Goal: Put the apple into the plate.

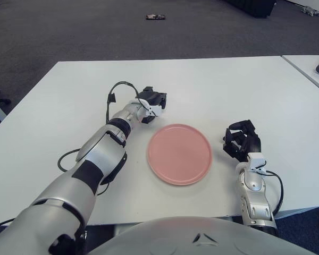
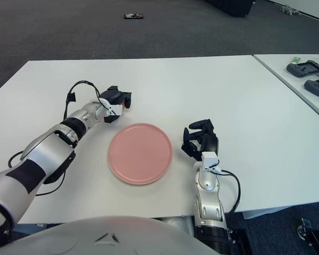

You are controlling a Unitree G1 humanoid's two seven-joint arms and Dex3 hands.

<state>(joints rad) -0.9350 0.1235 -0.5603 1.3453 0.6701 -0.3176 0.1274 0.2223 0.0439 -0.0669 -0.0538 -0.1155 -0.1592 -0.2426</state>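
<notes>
The pink plate (image 1: 179, 154) lies on the white table (image 1: 212, 85), near its front edge. My left hand (image 1: 153, 102) is stretched out to a spot just beyond the plate's upper left rim. Its dark fingers are curled over the apple (image 2: 116, 109), of which only a small reddish sliver shows beneath them. The hand and apple are low over the table, outside the plate. My right hand (image 1: 242, 140) shows to the right of the plate, fingers loosely bent with nothing in them.
A second white table at the right edge carries black handheld devices (image 2: 307, 68). A small dark object (image 1: 156, 17) lies on the grey carpet far behind. A black cable (image 1: 114, 93) loops up from my left wrist.
</notes>
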